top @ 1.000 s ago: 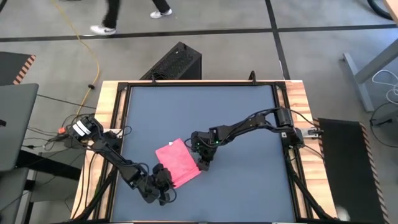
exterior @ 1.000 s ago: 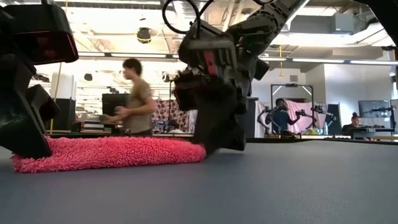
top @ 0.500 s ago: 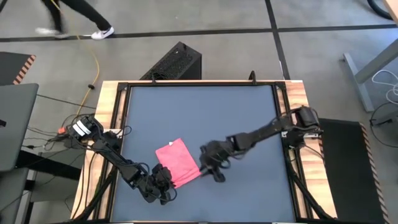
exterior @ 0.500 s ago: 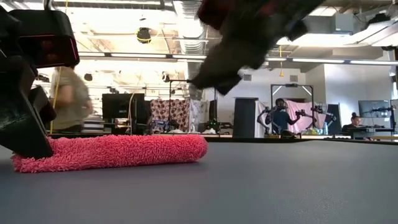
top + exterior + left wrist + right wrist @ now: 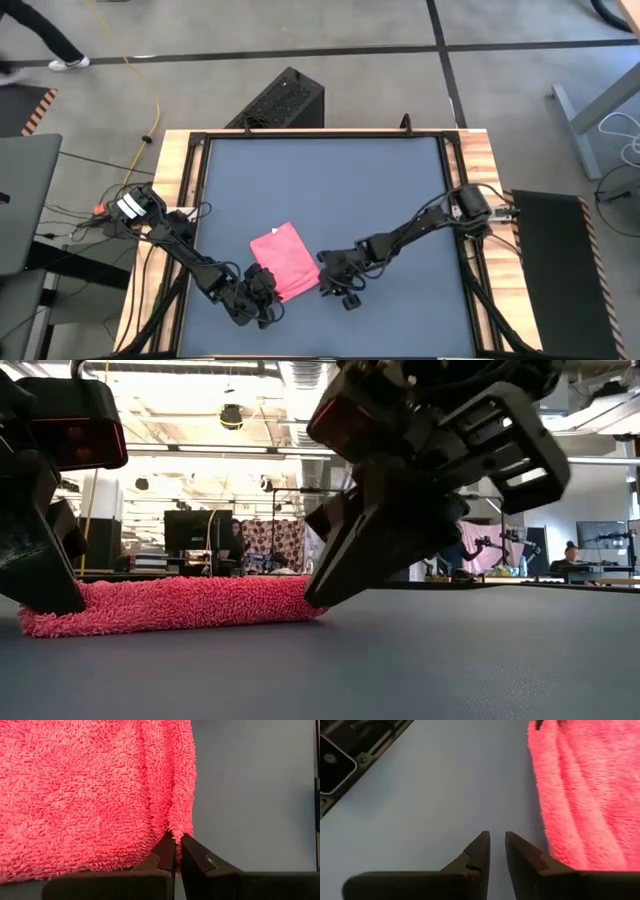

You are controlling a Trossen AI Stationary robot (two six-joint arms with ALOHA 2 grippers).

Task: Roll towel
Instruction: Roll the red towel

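Left gripper (image 5: 173, 851) pinches the towel (image 5: 287, 262) corner; right gripper (image 5: 496, 851), beside the towel's edge, is slightly parted, empty; soft, floppy cloth wants edge grips.

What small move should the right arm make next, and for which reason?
Probably the right end effector should slide sideways onto the near corner of the towel and pinch it. Its fingers stand slightly apart over bare table, just beside the towel's edge, holding nothing. The left end effector is shut on the opposite corner, so a matching grip seems needed before rolling.
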